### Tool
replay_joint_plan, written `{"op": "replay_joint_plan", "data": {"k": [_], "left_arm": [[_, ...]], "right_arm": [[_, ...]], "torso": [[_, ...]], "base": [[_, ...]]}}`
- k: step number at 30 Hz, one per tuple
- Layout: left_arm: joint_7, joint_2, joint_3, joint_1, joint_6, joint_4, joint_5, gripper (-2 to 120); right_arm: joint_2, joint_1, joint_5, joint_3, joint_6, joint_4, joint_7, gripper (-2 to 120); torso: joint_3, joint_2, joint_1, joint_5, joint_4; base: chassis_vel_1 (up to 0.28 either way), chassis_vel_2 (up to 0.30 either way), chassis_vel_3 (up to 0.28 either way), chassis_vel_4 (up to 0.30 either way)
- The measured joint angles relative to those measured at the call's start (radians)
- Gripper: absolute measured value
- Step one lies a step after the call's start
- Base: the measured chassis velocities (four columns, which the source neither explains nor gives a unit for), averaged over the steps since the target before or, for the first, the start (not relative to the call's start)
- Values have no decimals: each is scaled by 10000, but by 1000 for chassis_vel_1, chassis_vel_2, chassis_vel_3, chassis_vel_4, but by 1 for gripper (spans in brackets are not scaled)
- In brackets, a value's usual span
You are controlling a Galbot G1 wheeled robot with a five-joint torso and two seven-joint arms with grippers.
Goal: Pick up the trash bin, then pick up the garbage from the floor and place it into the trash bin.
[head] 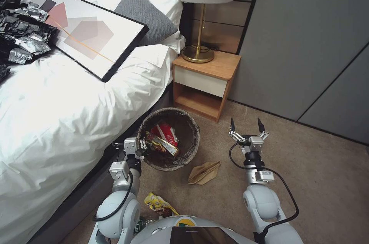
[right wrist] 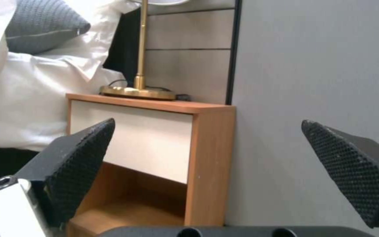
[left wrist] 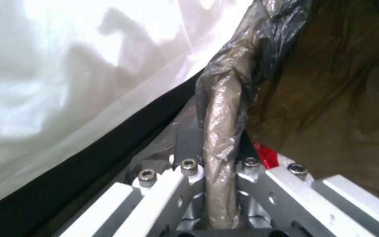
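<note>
The left gripper (head: 143, 148) is clamped on the near-left rim of the trash bin (head: 169, 138), beside the white bed (head: 57, 113). In the left wrist view its fingers (left wrist: 189, 144) pinch the rolled edge of the brown bag liner (left wrist: 220, 131), one finger outside the rim and the other inside and mostly hidden by plastic. A bit of red-and-white packet (left wrist: 266, 154) peeps out just past the inner finger; the rest of it is cut off by the gripper's frame. Whether the bin stands on the floor (head: 307, 182) or is lifted cannot be told.

Inside the bin, beyond the left fingers, lie a red-and-white packet (head: 166, 132) and a yellow wrapper (head: 163, 143); the bin's bottom is too dark to make out. On the carpet between the two grippers, nearer the bin, lies a flattened brown paper bag (head: 204, 172), just beside the bin wall. Behind the left fingers, close to the robot's body, sits a yellow snack wrapper (head: 157, 202), and next to it a green-labelled bottle (head: 143, 223), largely covered by the left arm and torso.

The right gripper (head: 248, 128) hovers above bare carpet, its black-tipped fingers (head: 232, 125) spread wide and holding nothing. In the right wrist view, between the textured pads (right wrist: 84, 164), the wooden nightstand (right wrist: 172, 144) shows, well beyond the tips, with the brass lamp (right wrist: 139, 85) on top, its shade cut off.
</note>
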Motion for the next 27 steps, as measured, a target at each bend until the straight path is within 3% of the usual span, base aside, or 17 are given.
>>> {"op": "replay_joint_plan", "data": {"k": [14, 20, 23, 24, 27], "left_arm": [[105, 4, -17, -18, -144, 23, 81, 0], [115, 23, -116, -16, -170, -10, 81, 0], [118, 38, -131, -18, -174, -38, 78, 0], [118, 38, -131, -18, -174, -38, 78, 0], [122, 34, -115, 7, -184, -59, 85, 0]], "right_arm": [[-195, -158, 13, -249, -401, 163, -216, 100], [-763, -330, 211, -448, -1841, 137, -1382, 100], [-1498, -286, 23, -405, -2946, -130, -3267, 100], [-1498, -286, 23, -405, -2946, -130, -3267, 100], [-2664, 183, -793, -302, -3073, -1043, -5290, 100]], "torso": [[0, 0, 0, 0, 0], [0, 0, 0, 1, 1], [0, 0, 0, 0, -1], [0, 0, 0, 0, -1], [0, 0, 0, 2, 2]], "base": [[0, 0, 0, 0], [0, 0, 0, 0], [0, 0, 0, 0], [0, 0, 0, 0], [0, 0, 0, 0]]}}
